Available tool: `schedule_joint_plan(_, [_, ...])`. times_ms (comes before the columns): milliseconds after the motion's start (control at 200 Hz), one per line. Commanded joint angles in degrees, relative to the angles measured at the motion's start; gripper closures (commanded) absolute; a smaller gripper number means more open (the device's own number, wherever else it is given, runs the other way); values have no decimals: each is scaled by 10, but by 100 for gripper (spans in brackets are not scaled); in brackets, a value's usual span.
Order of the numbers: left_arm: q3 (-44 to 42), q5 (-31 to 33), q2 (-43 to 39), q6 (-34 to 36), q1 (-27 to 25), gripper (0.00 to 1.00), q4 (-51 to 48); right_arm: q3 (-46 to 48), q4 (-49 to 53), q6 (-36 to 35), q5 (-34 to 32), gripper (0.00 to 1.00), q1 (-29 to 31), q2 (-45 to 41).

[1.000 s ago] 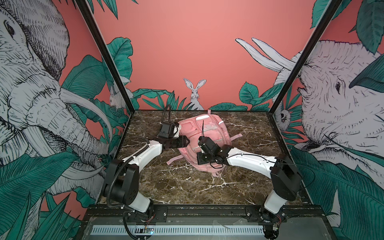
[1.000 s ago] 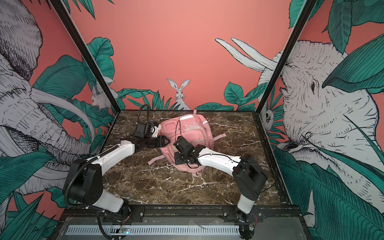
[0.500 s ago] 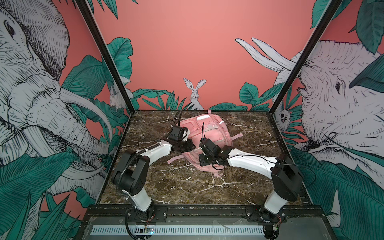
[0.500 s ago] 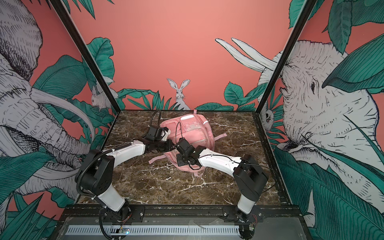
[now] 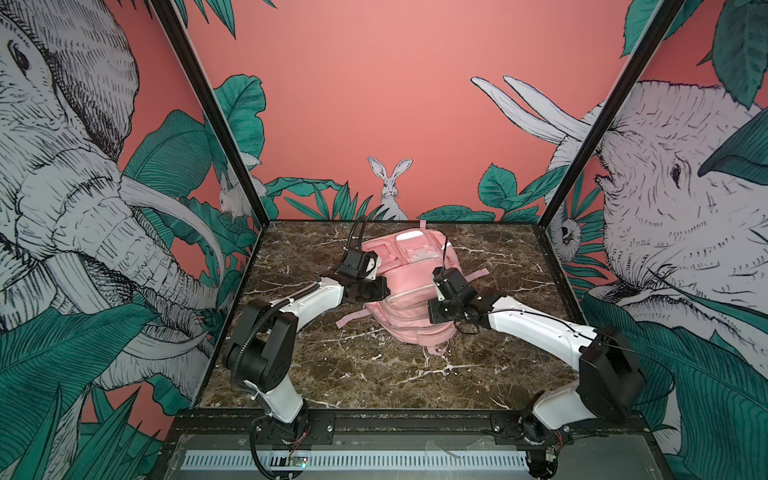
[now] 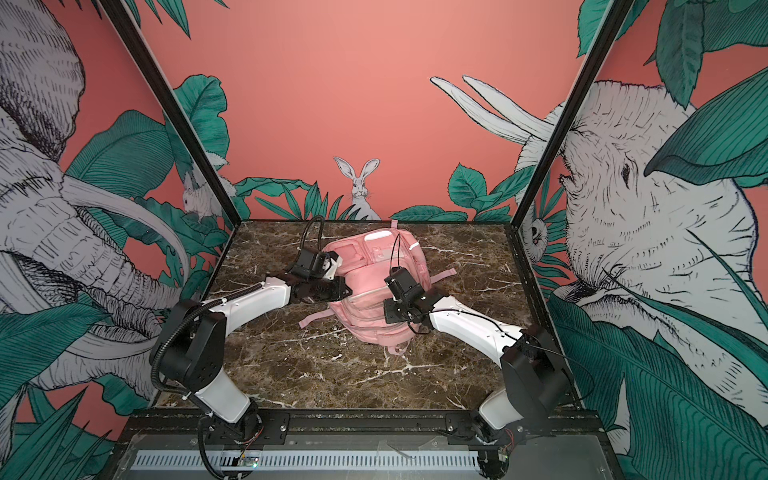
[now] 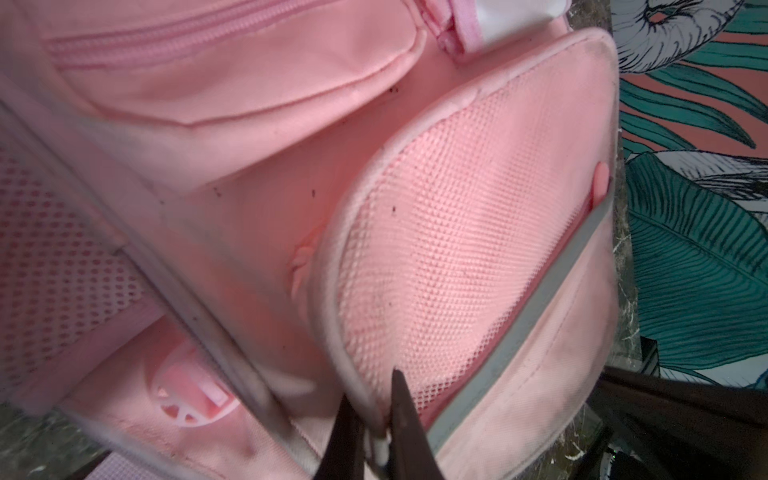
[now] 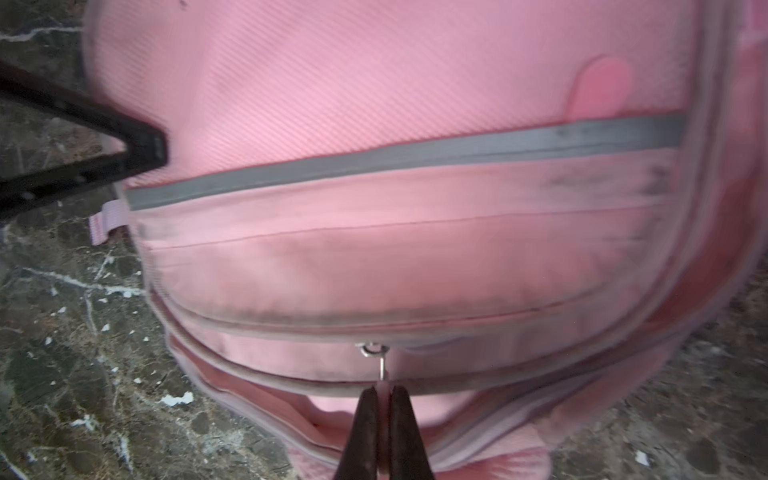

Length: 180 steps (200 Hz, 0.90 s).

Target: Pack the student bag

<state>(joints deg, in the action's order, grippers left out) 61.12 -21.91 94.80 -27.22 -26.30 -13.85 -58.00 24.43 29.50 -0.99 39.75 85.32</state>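
Position: student bag [image 5: 409, 286] lies flat on the tabletop [image 5: 374, 374], front face up, in the middle and towards the back wall. Its long axis runs from the robot's side to the back wall, leaning slightly. The rounded end with the small loop points at the robot.

Left claw [image 7: 371, 388]: closed almost fully, pinching the piped rim of the mesh-faced front panel at its left edge. In both top views it reaches in from the left and meets the bag about halfway along its length.

Right claw [image 8: 384, 392]: fully closed on the zip pull [image 8: 381, 368], which hangs from a slider on the seam crossing the bag's near end. The pull lies straight ahead of the fingertips, in line with them. In a top view this claw sits over the bag's right half, pointing down and across.

Governing relation: at the slider the zip track runs across the bag, square to the long axis, then bends away along each flank. The right arm is on the slider and the left arm anchors the front panel's left edge.

Judgement: the next move is probably a pull along the track. It needs the left grip as a counter-hold so the soft bag does not slide with it.
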Motion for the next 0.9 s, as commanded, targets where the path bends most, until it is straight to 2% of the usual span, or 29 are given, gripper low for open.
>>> schedule_joint_plan(0, [-3,58,-30,32,36,100,-39,4,45,-19,-52,98,-18,-16])
schedule_joint_plan(165, [8,46,-17,32,45,100,-40,6,18,-7,1,98,-8,-7])
schedule_joint_plan(440, [21,34,3,27,45,100,-31,-20,25,2,-3,99,35,7])
schedule_joint_plan(770, [68,52,20,47,50,99,-48,-63,19,21,5,99,86,39])
schedule_joint_plan(825, [78,56,24,52,56,95,-56,-70,14,25,10,99,94,45])
schedule_joint_plan(895, [94,57,31,56,65,84,-66,-83,13,28,12,99,105,53])
